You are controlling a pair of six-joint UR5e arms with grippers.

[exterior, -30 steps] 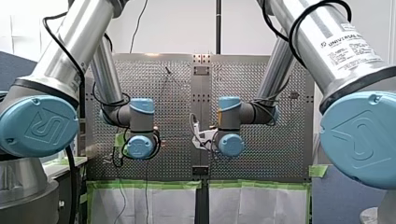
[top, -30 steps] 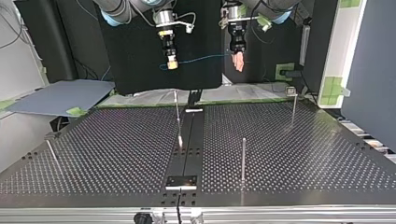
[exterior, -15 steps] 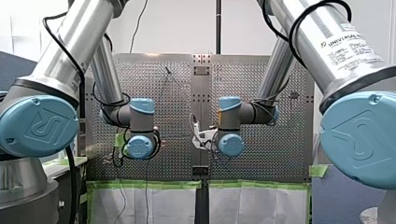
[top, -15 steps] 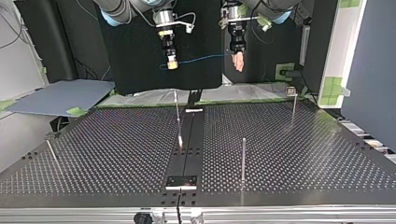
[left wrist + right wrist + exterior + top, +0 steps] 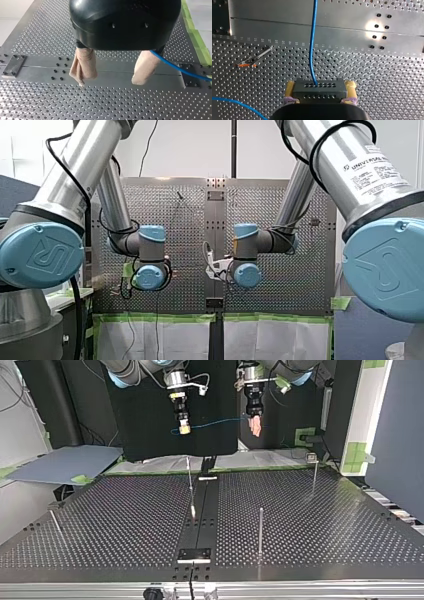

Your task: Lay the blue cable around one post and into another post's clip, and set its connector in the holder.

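1. Above the far end of the central strip, a little to its left in the top view, the black connector is sitting clamped between the yellow pads of my right gripper. It is hanging well clear of the table.
2. The blue cable is leaving the connector's forward face and running straight ahead of the gripper, crossing high over the central strip in the right wrist view. A second stretch of it is passing beside the gripper's body.
3. In the top view the cable is spanning the air above the strip's far end in a shallow line, from my right gripper to my left gripper.
4. My left gripper is hovering on the strip's other side at about the same height. Its beige pads are standing spread apart with nothing between them. The cable is running past the outer side of one pad; whether it is touching that pad cannot be told.
5. Post a is standing just beside the strip at its left in the top view. Post b is standing near the strip at its right. Post c, bearing a small square head, is standing well apart from the strip, further right.
6. A small plate is lying across the strip's near end.
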